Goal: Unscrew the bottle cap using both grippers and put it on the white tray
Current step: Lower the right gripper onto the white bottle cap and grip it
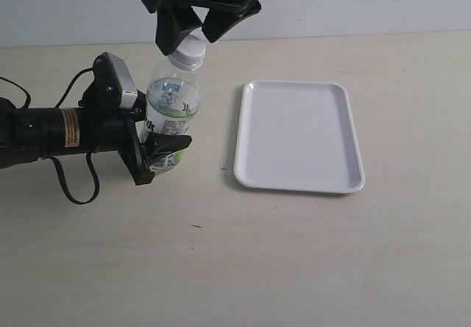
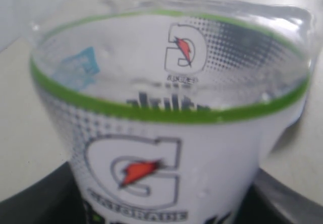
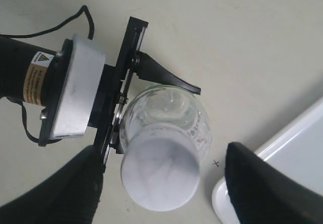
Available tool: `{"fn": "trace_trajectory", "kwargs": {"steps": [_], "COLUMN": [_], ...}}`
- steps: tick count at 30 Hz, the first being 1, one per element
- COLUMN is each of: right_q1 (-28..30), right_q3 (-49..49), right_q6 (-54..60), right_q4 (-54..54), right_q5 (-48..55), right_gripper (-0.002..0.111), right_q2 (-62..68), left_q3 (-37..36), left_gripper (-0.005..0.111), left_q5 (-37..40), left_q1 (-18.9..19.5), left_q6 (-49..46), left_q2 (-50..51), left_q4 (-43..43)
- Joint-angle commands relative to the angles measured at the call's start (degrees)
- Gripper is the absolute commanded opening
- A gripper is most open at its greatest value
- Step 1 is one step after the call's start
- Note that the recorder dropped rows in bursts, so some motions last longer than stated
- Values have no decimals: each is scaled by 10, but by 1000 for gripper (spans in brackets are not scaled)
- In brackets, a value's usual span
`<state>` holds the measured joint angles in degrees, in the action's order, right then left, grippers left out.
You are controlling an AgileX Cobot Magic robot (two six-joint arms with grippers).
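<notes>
The clear bottle (image 1: 171, 113) with a white-and-green label hangs clear of the table, held low on its body by my left gripper (image 1: 158, 150), which is shut on it. Its label fills the left wrist view (image 2: 171, 148). The white bottle cap (image 1: 188, 48) sits on the bottle's neck. My right gripper (image 1: 193, 31) hangs over the cap, open, a finger on each side and apart from it. From the right wrist camera the cap (image 3: 160, 174) lies between the two black fingers (image 3: 60, 193). The white tray (image 1: 300, 135) lies flat to the right of the bottle.
The left arm's black body with its orange label (image 1: 71, 127) and a looping cable (image 1: 73, 187) stretch along the table at the left. A small cross mark (image 1: 224, 169) is on the table by the tray's near-left corner.
</notes>
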<state>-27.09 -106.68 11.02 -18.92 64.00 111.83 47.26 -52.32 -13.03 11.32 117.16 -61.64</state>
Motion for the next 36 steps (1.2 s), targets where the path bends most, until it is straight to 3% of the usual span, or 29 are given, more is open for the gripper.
{"fn": "trace_trajectory", "kwargs": {"steps": [1, 31, 36], "right_q1": [-3, -3, -3], "right_q3": [-6, -17, -17], "right_q6": [0, 3, -5], "right_q4": [10, 4, 4], "right_q5": [4, 25, 30], "right_gripper": [66, 62, 51], "right_q2": [2, 14, 14], "left_q3": [2, 2, 2], "left_gripper": [0, 0, 0], "left_q5": [-19, -19, -19], "left_q1": [-1, -1, -1], "left_q6": [6, 4, 4], "left_q2": [-7, -7, -7], "left_q4": [13, 13, 13]}}
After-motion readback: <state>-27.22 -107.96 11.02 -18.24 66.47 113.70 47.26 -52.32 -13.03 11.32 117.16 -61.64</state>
